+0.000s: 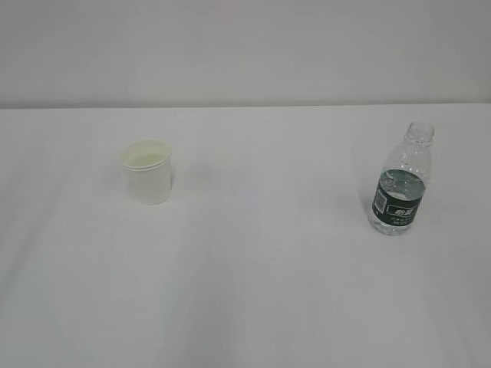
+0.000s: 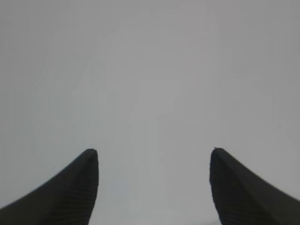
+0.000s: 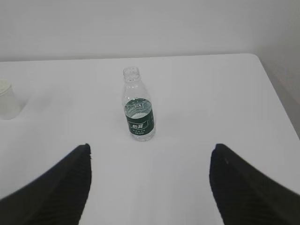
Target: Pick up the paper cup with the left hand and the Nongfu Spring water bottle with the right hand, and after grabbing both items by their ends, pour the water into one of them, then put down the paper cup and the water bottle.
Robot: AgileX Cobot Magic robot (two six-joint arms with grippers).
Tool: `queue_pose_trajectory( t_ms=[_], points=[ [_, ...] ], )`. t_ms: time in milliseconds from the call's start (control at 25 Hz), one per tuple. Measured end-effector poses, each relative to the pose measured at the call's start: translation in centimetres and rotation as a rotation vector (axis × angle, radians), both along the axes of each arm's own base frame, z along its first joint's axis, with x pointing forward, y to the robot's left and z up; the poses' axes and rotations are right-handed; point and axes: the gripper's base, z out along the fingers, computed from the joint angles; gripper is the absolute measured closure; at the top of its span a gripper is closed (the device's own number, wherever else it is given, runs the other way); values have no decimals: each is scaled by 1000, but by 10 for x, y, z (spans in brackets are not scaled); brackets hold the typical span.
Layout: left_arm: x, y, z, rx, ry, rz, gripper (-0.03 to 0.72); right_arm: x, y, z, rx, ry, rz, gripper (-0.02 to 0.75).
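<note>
In the left wrist view, the left gripper [image 2: 153, 152] fills the bottom corners, jaws spread wide, holding nothing, over plain white. In the right wrist view, the right gripper [image 3: 150, 147] is equally wide and empty; beyond it the bottle [image 3: 138, 105] stands upright at centre on the white table [image 3: 211, 93], with the cup [image 3: 7, 99] at the left edge. In the exterior view, the cup sits centre-left and the bottle centre-right, well apart.

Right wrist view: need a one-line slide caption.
Open right gripper faces the upright, capless Nongfu Spring water bottle on the white table, paper cup at left edge.
</note>
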Motion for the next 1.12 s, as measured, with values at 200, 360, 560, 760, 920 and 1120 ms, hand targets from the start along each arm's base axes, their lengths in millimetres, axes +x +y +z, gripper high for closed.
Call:
queue_pose_trajectory(
  t_ms=[200, 360, 560, 760, 920, 1120],
  points=[
    [0, 0, 0, 0, 0, 0, 162, 0, 0, -1, -4, 10, -1, 150],
    [0, 0, 0, 0, 0, 0, 166, 0, 0, -1, -4, 10, -1, 150],
    [0, 0, 0, -1, 0, 0, 167, 0, 0, -1, -6, 10, -2, 150],
    [0, 0, 0, -1, 0, 0, 167, 0, 0, -1, -7, 10, -3, 150],
    [0, 0, 0, -1, 0, 0, 168, 0, 0, -1, -7, 10, -3, 150],
    [0, 0, 0, -1, 0, 0, 168, 0, 0, -1, -7, 10, -3, 150]
  ],
)
